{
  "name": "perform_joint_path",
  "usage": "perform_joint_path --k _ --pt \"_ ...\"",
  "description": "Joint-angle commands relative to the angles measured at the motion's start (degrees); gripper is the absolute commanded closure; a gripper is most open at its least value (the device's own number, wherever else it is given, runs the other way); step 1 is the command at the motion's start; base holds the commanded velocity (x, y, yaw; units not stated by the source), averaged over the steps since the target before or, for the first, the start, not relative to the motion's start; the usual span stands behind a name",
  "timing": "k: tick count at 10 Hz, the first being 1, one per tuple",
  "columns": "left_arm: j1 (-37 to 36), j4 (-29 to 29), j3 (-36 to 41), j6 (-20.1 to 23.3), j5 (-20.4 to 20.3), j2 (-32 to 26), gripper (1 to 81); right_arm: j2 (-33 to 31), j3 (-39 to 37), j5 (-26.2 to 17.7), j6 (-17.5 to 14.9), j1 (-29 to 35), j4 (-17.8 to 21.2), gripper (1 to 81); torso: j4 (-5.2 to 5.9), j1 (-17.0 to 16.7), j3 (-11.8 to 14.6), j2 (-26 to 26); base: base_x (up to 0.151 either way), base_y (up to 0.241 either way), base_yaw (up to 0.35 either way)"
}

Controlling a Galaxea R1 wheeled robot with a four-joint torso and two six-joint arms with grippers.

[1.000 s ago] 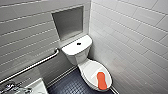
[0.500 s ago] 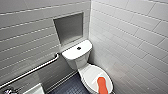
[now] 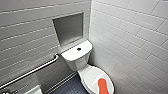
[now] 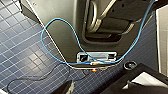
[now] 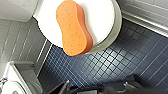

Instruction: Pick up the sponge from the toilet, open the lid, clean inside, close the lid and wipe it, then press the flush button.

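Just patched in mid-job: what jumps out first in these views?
The bright orange sponge stands out at once, lying on the closed white lid of the toilet in the corner. Next come the dark blue tiled floor beside it and the grey recessed niche in the wall above the toilet.

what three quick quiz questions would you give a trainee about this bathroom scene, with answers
1. True or false: the orange sponge lies on top of the closed lid.
2. What colour is the floor? A) white B) dark blue C) green
3. Fill in: the small dark round button sits on top of the toilet's ____.

Key: 1) true, and one end is near the lid's front edge. 2) B. 3) tank.
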Motion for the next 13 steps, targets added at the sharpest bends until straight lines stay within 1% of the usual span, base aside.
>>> perform_joint_path --k 1,2,5,6,8,10,12,13 --pt "3.41 0.09 0.72 0.46 4.84 0.54 1.0 -1.08 -0.93 -5.16 0.04 8.94 0.70 1.0 0.00 3.50 -5.02 -5.42 0.000 0.000 0.000" --pt "3.76 0.09 0.72 0.47 4.84 0.54 1.0 -0.99 -1.29 -7.09 0.04 10.70 0.78 1.0 0.00 4.76 -6.93 -7.39 0.000 0.000 0.000" --pt "4.03 0.18 0.72 0.47 4.84 0.98 1.0 -0.11 -2.95 -10.51 0.04 14.92 0.78 1.0 0.00 8.85 -12.44 -13.84 0.000 0.000 0.000" --pt "4.12 0.18 0.72 0.47 4.84 1.07 1.0 0.51 -4.01 -11.58 0.22 15.72 0.69 1.0 0.00 10.16 -9.40 -15.87 0.000 0.000 0.000" --pt "4.12 0.09 0.55 0.47 4.84 0.98 1.0 1.91 -6.65 -13.77 0.22 16.86 0.78 1.0 0.00 12.61 -10.75 -19.68 0.000 0.000 0.000" --pt "4.12 0.00 0.54 0.47 4.84 0.99 1.0 3.40 -8.05 -14.39 0.31 17.48 0.78 1.0 0.00 15.19 -11.24 -23.78 0.000 0.000 0.000" --pt "4.21 0.09 0.55 0.47 4.84 1.07 1.0 4.29 -8.94 -14.30 0.31 17.65 1.04 1.0 0.00 17.83 -15.59 -28.05 0.000 0.000 0.000" --pt "4.21 0.00 0.55 0.47 4.84 1.07 1.0 4.90 -9.02 -14.30 0.31 18.00 1.04 1.0 0.00 18.95 -16.46 -29.79 0.000 0.000 0.000"
